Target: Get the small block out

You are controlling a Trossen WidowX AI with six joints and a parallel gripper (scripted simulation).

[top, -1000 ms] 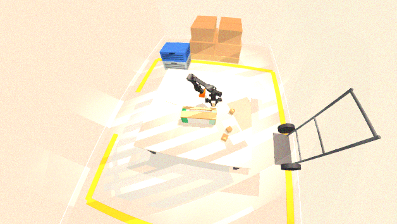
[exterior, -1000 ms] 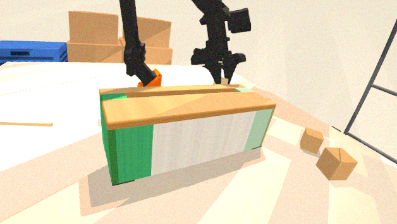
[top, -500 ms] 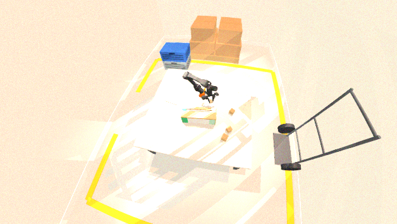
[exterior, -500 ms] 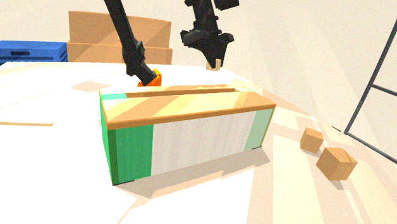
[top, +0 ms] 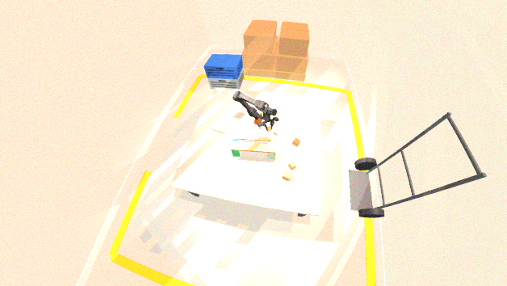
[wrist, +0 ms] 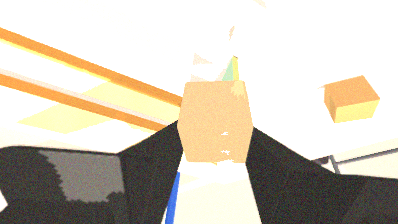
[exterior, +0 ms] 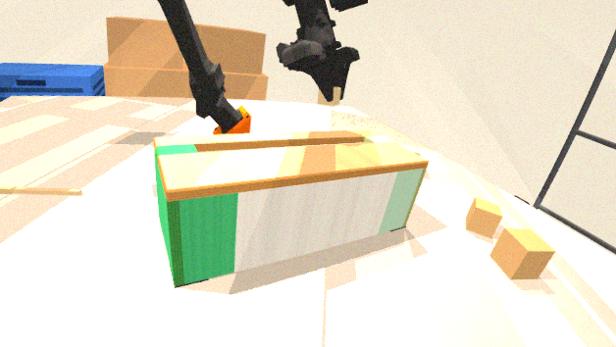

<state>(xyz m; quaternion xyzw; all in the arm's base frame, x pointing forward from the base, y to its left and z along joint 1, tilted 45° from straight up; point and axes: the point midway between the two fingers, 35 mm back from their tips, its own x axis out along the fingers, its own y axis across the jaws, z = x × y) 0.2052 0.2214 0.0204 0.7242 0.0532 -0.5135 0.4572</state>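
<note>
The long box (top: 253, 152) (exterior: 294, 183) stands upright on the table (top: 226, 182) (exterior: 275, 319), with a wooden top, a solid green end at the left and a pale green end at the right. My gripper (top: 270, 128) (exterior: 332, 96) (wrist: 215, 122) is shut on a small tan block (exterior: 330, 96) (wrist: 215, 122). It holds the block in the air behind the box, near its right end, apart from it. In the wrist view the block fills the space between the fingertips. The inside of the box is hidden by glare.
Two loose wooden blocks (top: 292, 165) (exterior: 523, 254) stand right of the box; another block (top: 296, 141) lies farther back. A thin wooden stick (top: 218, 131) (exterior: 40, 191) lies to the left. Cartons (top: 276, 48), blue crates (top: 224, 66) and a hand truck (top: 360, 190) stand off the table.
</note>
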